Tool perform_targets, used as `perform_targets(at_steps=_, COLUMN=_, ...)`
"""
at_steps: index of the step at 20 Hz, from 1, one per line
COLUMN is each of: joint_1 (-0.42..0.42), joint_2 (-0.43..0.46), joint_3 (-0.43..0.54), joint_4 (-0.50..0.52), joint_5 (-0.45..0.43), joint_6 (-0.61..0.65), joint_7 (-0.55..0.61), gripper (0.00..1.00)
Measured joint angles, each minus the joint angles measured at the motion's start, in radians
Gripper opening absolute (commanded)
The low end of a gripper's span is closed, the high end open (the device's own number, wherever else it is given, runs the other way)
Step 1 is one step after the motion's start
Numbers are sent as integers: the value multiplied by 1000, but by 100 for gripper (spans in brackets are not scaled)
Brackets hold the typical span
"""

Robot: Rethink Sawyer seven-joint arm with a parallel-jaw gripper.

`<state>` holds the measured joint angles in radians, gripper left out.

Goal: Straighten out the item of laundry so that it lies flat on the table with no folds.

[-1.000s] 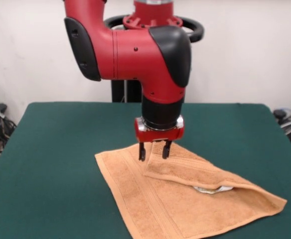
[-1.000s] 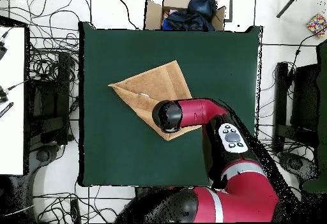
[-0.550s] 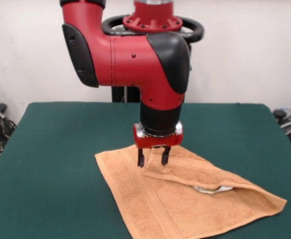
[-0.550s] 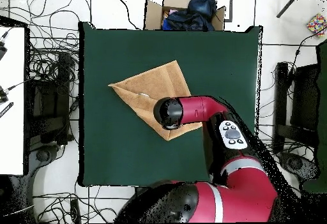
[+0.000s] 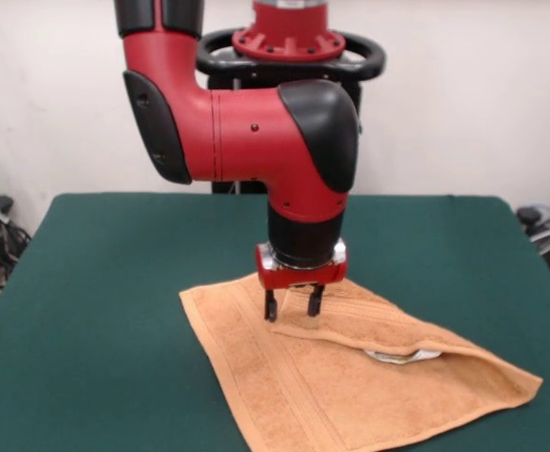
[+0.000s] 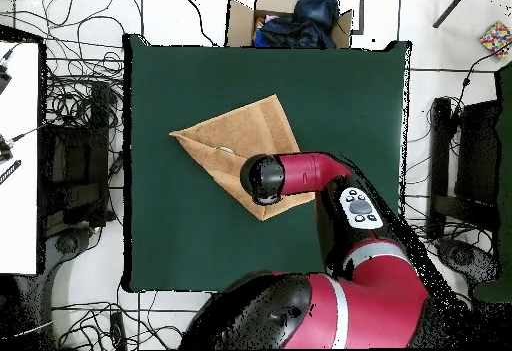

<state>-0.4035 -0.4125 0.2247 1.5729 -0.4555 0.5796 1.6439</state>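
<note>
The red and black gripper [image 5: 292, 309], fingers apart and holding nothing, stands over the folded flap's corner of the orange-tan terry washcloth [image 5: 350, 377] on the dark green felt table [image 5: 105, 282], so the next move is probably to pinch this corner and draw it open

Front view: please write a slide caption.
Open gripper straddles the folded-over corner of the orange washcloth on the green table.

table [image 5: 115, 273] bare all round; only folded washcloth [image 5: 350, 377] in the way

Lighting: bright, even and diffuse, falling from above.
Shadows: lying soft under the arm [image 5: 256, 122] on the surface [image 5: 96, 282].
Glare: showing faintly on the arm's shell.
</note>
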Motion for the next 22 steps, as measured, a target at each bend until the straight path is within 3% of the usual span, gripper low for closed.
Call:
perform_targets(at_steps=9, joint_1=0, joint_2=0, joint_3=0, joint_4=-1, joint_5=0, joint_6=0, joint_7=0, gripper=100)
perform_targets(at_steps=10, joint_1=0, joint_2=0, joint_3=1, joint_4=-1, joint_5=0, joint_6=0, joint_7=0, gripper=0)
perform_targets(at_steps=22, joint_1=0, joint_2=2, joint_3=11, joint_4=-1, joint_5=-1, joint_6=1, joint_7=0, gripper=0)
